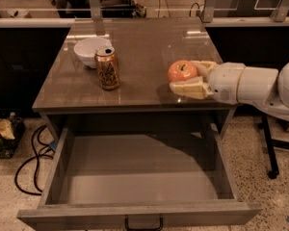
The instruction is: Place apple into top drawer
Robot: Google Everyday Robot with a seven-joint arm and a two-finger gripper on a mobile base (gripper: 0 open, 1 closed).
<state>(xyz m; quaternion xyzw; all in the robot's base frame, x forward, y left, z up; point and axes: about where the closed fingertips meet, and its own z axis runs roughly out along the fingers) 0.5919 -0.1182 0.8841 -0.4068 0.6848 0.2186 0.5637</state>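
The apple (181, 70) sits pinched in the pincer (183, 76), one cream finger (189, 87) below it and the other behind it. It is over the tabletop (144, 42) at the front right, near the edge. The white arm (260, 84) reaches in from the right. The drawer (135, 213) below stands pulled open, its handle (143, 224) facing front. A gold can (108, 68) stands at the left, just beside a white bowl (89, 51).
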